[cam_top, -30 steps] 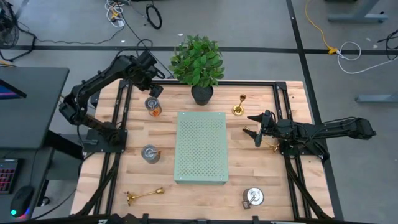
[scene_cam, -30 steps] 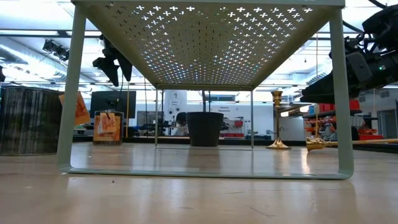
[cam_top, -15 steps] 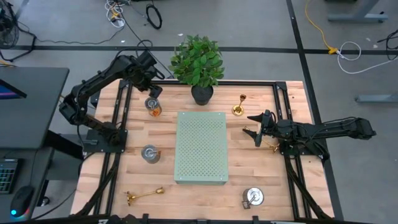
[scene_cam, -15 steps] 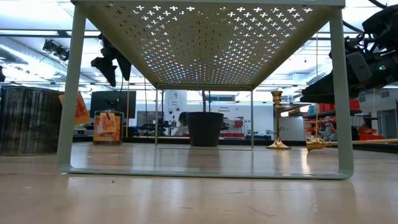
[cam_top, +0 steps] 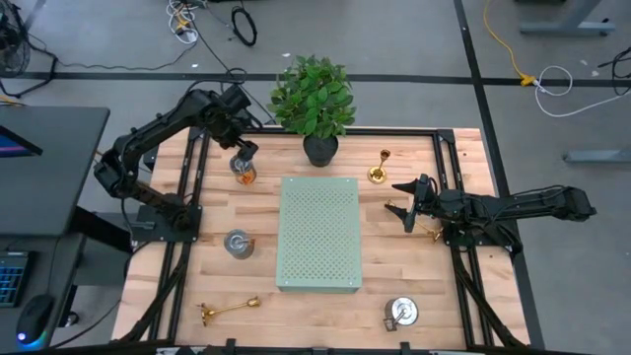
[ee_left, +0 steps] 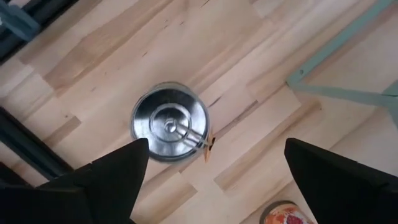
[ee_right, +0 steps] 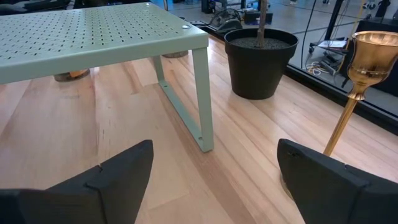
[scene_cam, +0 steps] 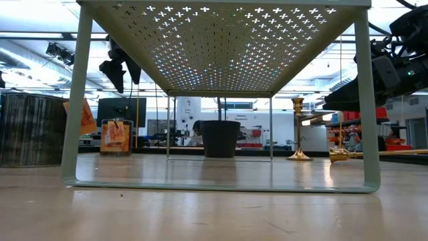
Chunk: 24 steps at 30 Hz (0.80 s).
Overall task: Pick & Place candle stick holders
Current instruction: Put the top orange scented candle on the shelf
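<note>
I see left end effector [cam_top: 244, 148] hovering above silver holder [ee_left: 170, 121] at worktop [cam_top: 217, 212] far-left corner, fingers [ee_left: 102, 180] spread wide, nothing held. Right end effector [cam_top: 402, 197] spread, empty, low beside green perforated board [cam_top: 317, 234], near upright gold holder [cam_top: 379, 168]. Other holders scattered on worktop around board.

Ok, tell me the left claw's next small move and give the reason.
Probably a straight descent. The left claw hangs open above the silver candle stick holder, which stands free on the table and shows between its fingers in the wrist view. Nothing is held yet, so lowering around it would set up the grasp.
</note>
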{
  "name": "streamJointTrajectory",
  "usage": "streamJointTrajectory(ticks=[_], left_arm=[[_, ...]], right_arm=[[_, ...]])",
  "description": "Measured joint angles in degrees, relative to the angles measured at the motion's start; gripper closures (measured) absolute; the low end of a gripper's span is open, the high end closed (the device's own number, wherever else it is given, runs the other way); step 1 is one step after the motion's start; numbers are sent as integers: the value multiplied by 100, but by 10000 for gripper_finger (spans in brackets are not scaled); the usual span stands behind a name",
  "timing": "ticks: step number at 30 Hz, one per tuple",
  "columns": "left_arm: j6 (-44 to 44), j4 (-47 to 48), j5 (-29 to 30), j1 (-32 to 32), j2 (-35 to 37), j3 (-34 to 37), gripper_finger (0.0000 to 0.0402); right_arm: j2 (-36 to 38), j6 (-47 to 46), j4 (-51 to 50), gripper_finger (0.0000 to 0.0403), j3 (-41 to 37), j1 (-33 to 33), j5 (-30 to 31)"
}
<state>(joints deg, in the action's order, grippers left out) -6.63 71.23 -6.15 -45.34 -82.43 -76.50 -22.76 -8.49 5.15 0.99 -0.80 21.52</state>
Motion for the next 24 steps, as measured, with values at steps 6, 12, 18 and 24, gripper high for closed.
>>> streamJointTrajectory(ticks=[6,12,18,24], left_arm=[[-147,-58,-11,-2,0,380,4],[152,-302,-8,-24,-7,1030,3],[322,-343,324,-24,-5,1004,6],[207,-845,766,-24,-4,1252,7]], right_arm=[[0,0,0,55,0,0,0],[0,0,0,55,0,-2,0],[2,0,0,55,0,0,-1],[0,0,1,55,0,0,-1]])
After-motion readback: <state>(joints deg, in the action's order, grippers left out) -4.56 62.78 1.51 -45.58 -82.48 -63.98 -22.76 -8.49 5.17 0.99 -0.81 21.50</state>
